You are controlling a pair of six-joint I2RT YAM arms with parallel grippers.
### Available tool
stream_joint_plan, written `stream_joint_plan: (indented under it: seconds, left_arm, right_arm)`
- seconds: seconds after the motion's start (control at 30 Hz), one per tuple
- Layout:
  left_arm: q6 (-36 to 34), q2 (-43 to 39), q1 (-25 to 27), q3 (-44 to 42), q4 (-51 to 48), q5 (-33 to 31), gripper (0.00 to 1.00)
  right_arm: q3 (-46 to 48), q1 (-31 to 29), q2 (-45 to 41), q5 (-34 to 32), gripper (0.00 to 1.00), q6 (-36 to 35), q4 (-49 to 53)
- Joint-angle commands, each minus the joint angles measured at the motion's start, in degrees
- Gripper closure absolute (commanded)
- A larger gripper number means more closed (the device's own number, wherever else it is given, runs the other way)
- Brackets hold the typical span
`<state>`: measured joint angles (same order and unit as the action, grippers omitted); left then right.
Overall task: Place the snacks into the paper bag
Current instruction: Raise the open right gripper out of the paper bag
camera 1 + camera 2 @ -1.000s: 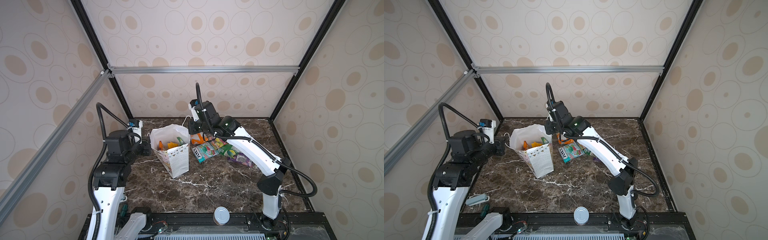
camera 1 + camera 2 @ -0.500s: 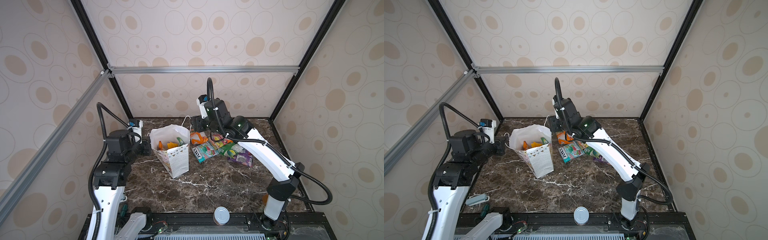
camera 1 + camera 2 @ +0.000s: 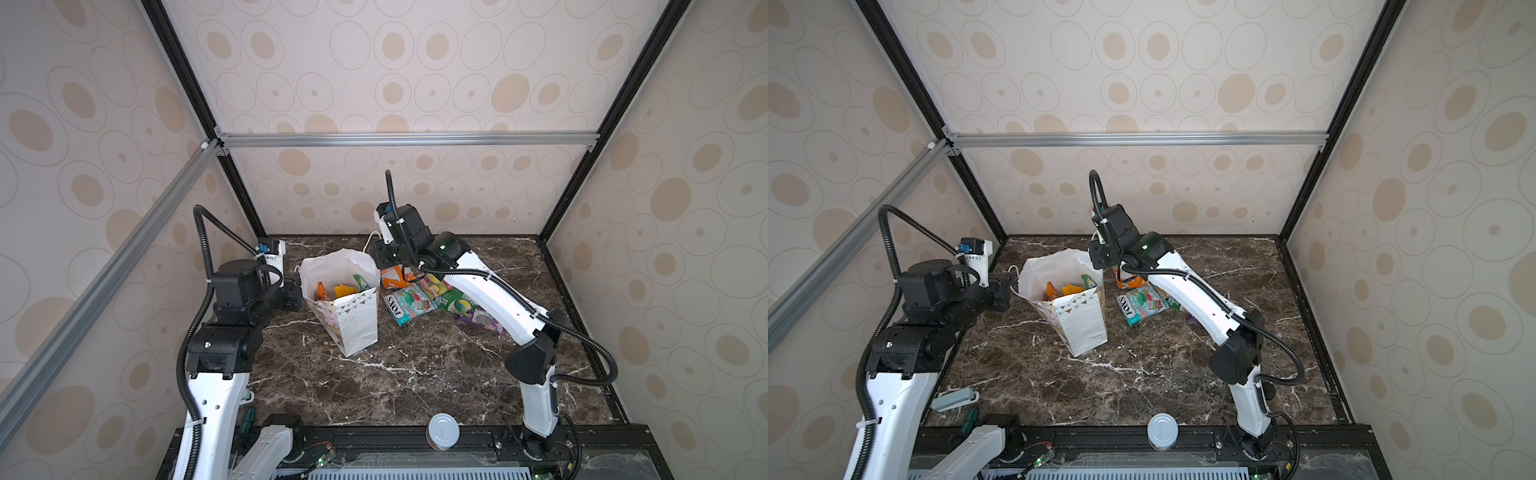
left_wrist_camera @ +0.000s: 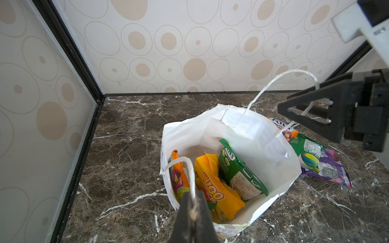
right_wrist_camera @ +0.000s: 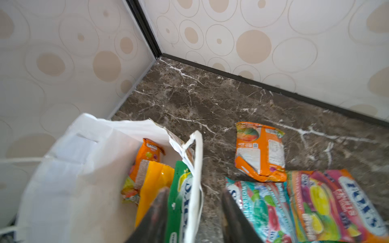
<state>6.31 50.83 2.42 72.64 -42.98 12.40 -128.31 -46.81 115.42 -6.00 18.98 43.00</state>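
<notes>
Snacks (image 3: 415,301) are looking light, slippery; orange packet (image 5: 261,151), two o'clock of paper bag (image 4: 252,134), wanting seam-edge pinch. Left gripper (image 4: 193,202) clamping cord handle (image 4: 190,168); right gripper (image 5: 194,193) standing jaws apart.

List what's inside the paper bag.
Three packets stand side by side in the paper bag: an orange packet, a yellow packet and a green packet. They cover the bag's floor, so anything beneath them cannot be seen.

Open paper bag (image 3: 358,328) mouth — handle (image 5: 197,168) loops between right fingers (image 5: 233,216).
</notes>
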Motion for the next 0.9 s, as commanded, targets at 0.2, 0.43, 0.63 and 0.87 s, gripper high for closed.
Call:
stream_joint_plan:
  seconds: [0.2, 0.43, 0.63, 0.87]
  left_arm:
    - [-1.3, -0.1, 0.3, 1.5, 0.4, 0.6, 1.00]
    - [-1.7, 1.1, 0.3, 1.5, 1.7, 2.7, 1.00]
    - [-1.7, 2.0, 0.3, 2.9, 1.8, 1.9, 1.00]
    - [-1.7, 2.7, 0.3, 1.3, 2.3, 1.4, 1.00]
  right_arm:
    - [1.4, 0.4, -3.7, -0.2, 1.00, 0.2, -1.1]
    - [9.6, -0.2, -10.8, 0.7, 1.00, 1.9, -4.4]
    - [19.5, -1.7, -17.5, -1.7, 1.00, 2.7, -9.0]
    - [22.3, -1.7, -18.8, -1.8, 0.85, 2.5, -7.8]
